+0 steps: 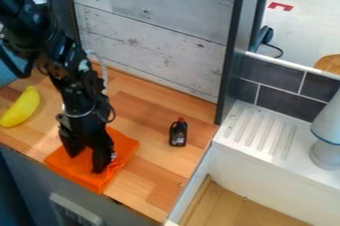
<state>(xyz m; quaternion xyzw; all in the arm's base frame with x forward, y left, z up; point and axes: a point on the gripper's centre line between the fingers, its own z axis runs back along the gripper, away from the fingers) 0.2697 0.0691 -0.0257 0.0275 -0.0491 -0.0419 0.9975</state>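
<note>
The orange cloth (81, 169) lies beneath the parted black jaws.

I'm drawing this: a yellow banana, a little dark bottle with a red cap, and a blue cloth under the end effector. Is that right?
The cloth under the end effector is orange, not blue, as the camera view shows. The yellow banana and the dark bottle with a red cap are right.

No legible text, labels, brands, numbers or signs.
</note>
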